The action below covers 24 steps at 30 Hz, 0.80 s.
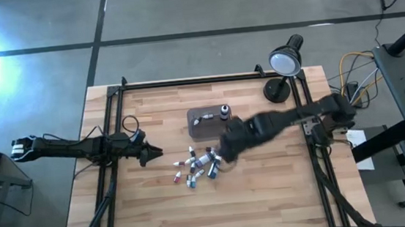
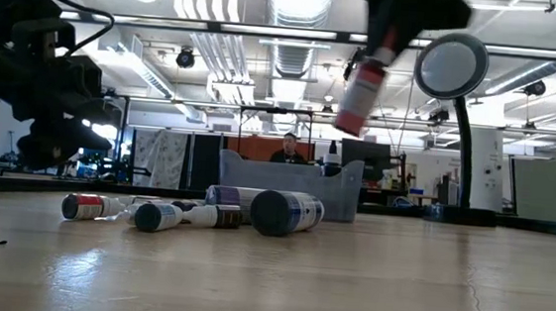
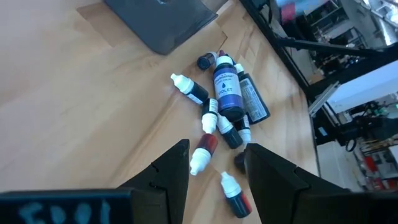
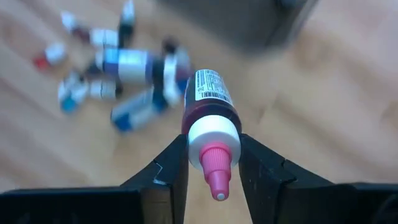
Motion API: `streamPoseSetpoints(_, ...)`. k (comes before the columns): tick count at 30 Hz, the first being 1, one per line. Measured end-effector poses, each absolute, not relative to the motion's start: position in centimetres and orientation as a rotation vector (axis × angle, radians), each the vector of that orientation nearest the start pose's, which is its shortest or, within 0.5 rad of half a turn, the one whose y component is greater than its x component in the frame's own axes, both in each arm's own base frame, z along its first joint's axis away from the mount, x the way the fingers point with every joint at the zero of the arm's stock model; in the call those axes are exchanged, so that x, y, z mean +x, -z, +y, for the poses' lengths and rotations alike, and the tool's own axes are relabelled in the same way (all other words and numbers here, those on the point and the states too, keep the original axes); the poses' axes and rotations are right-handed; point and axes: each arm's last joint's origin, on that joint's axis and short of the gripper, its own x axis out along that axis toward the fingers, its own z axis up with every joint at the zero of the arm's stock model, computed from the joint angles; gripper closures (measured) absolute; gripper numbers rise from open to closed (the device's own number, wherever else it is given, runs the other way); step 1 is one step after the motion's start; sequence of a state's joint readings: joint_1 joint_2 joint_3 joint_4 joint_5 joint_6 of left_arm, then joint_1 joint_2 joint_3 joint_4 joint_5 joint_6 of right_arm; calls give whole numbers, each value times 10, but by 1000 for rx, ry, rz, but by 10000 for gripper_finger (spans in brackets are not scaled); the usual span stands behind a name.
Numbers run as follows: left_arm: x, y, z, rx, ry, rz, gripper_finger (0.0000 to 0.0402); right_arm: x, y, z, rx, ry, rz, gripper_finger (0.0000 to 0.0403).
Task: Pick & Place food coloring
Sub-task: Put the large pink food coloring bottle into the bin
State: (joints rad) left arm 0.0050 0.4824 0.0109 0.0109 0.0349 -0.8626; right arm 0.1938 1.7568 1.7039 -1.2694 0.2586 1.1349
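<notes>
- R gripper (image 4: pixel 209 163) clamped on a red bottle (image 4: pixel 209 118) w/ white collar & pink dropper tip; fingers (image 4: pixel 171 165) press both sides of the collar, tip points back toward the wrist cam
- Low view: that bottle (image 2: pixel 360 95) hangs tilted in the air, well above the table (image 2: pixel 347 290), over the tray (image 2: pixel 344 198)
- High view: R arm reaches in from the right edge across the table, its gripper (image 1: pixel 221 156) over the right side of the bottle pile, just in front of the tray (image 1: pixel 198 125)
- Rest of food coloring (image 1: pixel 196 167) lies in a loose heap on the wood, mid-table, bottles on their sides; blue, red & dark bodies, white caps; biggest one reads violet (image 3: pixel 228 87)
- Tray holds a dark upright bottle (image 1: pixel 224 111) & two lying flat (image 1: pixel 205 118)
- L gripper (image 3: pixel 214 171) w/ fingers apart, holding nothing, hovers left of the heap, pointed at it
- Desk lamp (image 1: pixel 284 64) at back-right corner
- A person (image 2: pixel 286 148) sits far behind the table
</notes>
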Motion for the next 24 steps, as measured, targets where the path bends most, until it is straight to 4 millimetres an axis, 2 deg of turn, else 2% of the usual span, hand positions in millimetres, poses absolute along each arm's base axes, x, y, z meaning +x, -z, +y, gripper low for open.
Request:
streamPoseSetpoints(3,118,-125,-1,-880,-176,444,271,350,-332,31,558,735,1027,299)
streamPoseSetpoints(6,118,-125,-1,-898,-180,443,271,362,-335,4,491,719,1055,299)
streamPoseSetpoints(12,118,-125,-1,-905,-180,443,271,384,-310,-34,445,707,1243,299)
streamPoseSetpoints(15,118,-125,-1,-906,-180,444,271,392,-293,-43,456,690,1329,299)
streamPoseSetpoints(19,118,-125,-1,-910,-180,444,271,401,-275,-43,456,660,1385,297)
streamPoseSetpoints(24,118,-125,-1,-911,-176,446,271,405,-268,-41,440,643,1404,296)
